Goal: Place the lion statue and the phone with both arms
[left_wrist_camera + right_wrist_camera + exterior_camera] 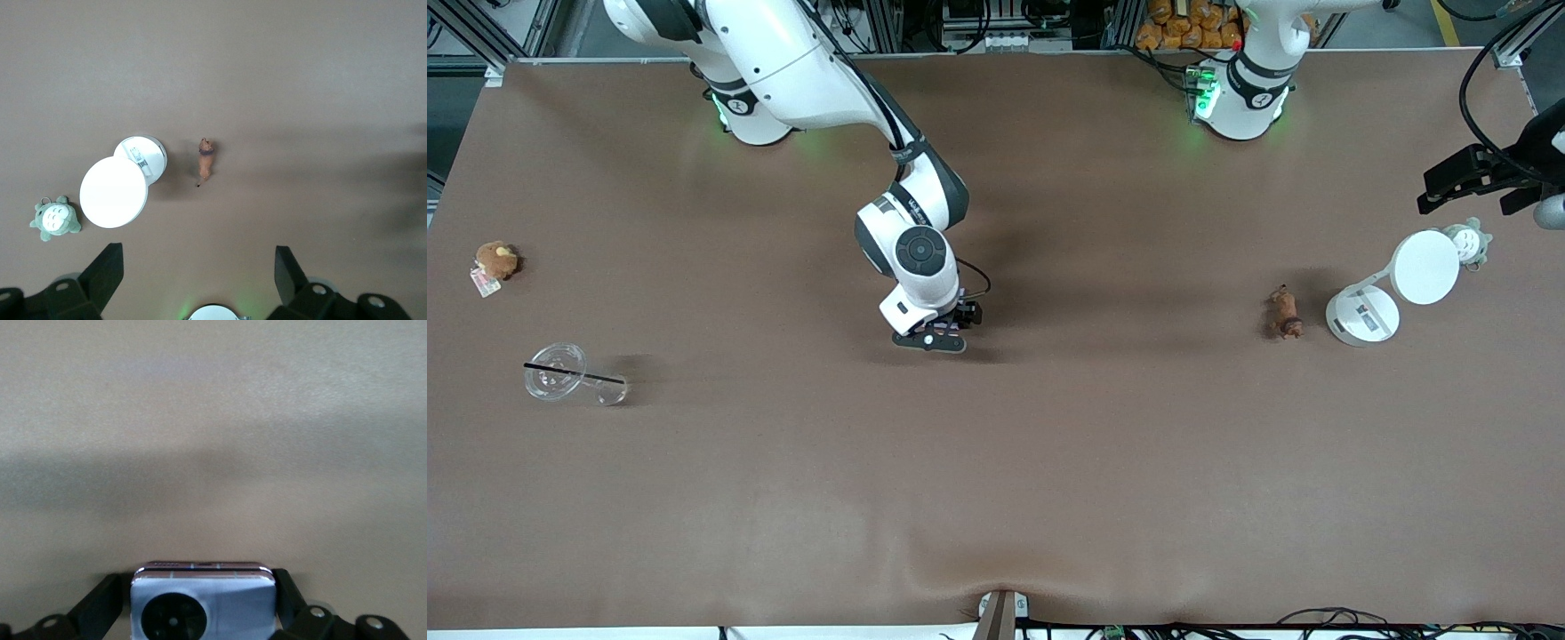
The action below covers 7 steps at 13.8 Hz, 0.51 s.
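Lying nearest the front camera, a clear plastic cup [569,374] is playing no part. Right gripper [935,336], mid-table, is bracketing the pale-lavender flip phone [203,605] between wide jaws. Left gripper [197,270], open and empty, is hovering over the tiny brown lion statue [1286,313], its long axis pointing toward the bases.

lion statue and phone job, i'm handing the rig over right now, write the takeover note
Right gripper: low at mid-table, fingers either side of the phone; they are open, not gripping it.
Left gripper: open, empty, up over the left arm's end of the table, above the white desk lamp and small grey-green plush.
Lion statue: on the table beside the lamp's base, untouched.
Done: right arm is at the phone.
Left: settle the phone, then pick up and place the lion statue with the left arm.
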Tool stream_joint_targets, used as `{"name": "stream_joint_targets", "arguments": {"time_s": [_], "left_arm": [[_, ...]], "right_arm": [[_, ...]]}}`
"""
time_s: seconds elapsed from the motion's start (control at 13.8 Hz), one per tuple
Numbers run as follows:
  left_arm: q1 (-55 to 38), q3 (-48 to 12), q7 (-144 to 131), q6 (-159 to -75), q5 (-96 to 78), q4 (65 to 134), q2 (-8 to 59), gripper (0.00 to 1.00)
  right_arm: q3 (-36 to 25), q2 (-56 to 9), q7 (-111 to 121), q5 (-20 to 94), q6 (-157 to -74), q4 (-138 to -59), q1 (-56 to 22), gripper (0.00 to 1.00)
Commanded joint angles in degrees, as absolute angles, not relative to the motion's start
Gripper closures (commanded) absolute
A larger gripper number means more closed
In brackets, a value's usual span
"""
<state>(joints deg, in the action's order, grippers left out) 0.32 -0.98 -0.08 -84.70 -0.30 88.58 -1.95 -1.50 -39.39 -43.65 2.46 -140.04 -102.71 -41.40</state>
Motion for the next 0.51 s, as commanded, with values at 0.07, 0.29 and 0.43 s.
{"name": "stream_joint_targets", "arguments": {"time_s": [0.07,0.29,0.43], "left_arm": [[0.35,-1.14,-0.26,-84.90,-0.79,88.16,-1.76,0.00],[0.35,-1.14,-0.26,-84.81,-0.79,88.16,-1.76,0.00],[0.35,-1.23,-0.26,-84.81,-0.79,88.15,-1.76,0.00]], "right_arm": [[-2.02,-38.76,-43.33,2.29,-145.02,-106.70,-41.84,0.00],[-2.02,-37.45,-43.33,2.29,-143.01,-106.79,-41.84,0.00],[-2.02,-35.96,-43.07,2.29,-139.94,-106.70,-41.40,0.00]]}}
